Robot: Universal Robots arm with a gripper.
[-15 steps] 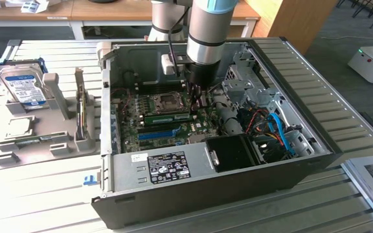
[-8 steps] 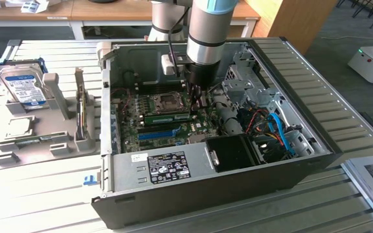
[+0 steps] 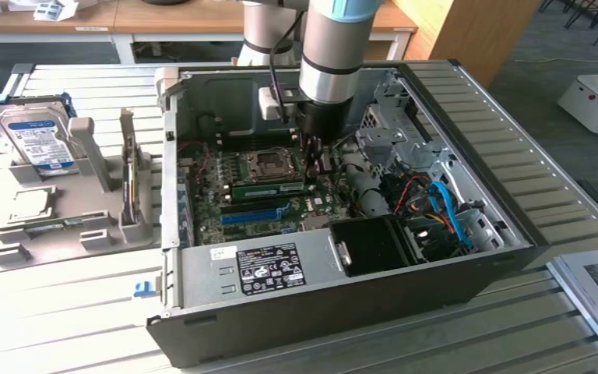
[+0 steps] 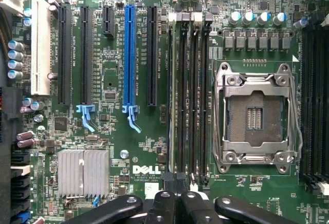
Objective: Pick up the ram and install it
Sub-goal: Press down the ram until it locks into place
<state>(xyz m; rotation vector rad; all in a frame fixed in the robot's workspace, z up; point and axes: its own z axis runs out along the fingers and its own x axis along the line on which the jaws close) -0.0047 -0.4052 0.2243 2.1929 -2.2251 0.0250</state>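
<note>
**Ram in the slot beside the CPU socket, closed gripper at its end**

Shows an open computer case [image 3: 330,312] lying on a slatted table [image 3: 71,312], with the arm reaching down into it toward the motherboard. Takes the CPU socket [image 3: 270,164] [image 4: 255,117], empty and framed by its metal bracket, as the reference for every position below.

Places the ram [image 3: 268,188], a slim green stick, in the memory slots just beside the socket, parallel to the socket's near edge, on the side toward the blue expansion slot [image 3: 252,216] [image 4: 129,54]. Presents it edge-on in the wrist view as a thin pale strip [image 4: 172,106] in the memory slot farthest from the socket.

Sets the gripper [image 3: 318,161] [image 4: 177,199] low over the board, just off the socket's corner toward the exterior view's right, at one end of the ram. Shows its dark fingers [image 4: 163,206] pressed together, no gap between them, in line with the ram's slot. Cannot tell whether they touch the stick.

Locates a ribbed silver heatsink [image 4: 83,172] beyond the blue slot from the socket, and the labelled power supply [image 3: 268,269] farther on, against the case wall. Leaves a silver-and-blue hard drive [image 3: 34,140] upright in a grey holder well away from the socket, outside the case on the exterior view's left.
</note>
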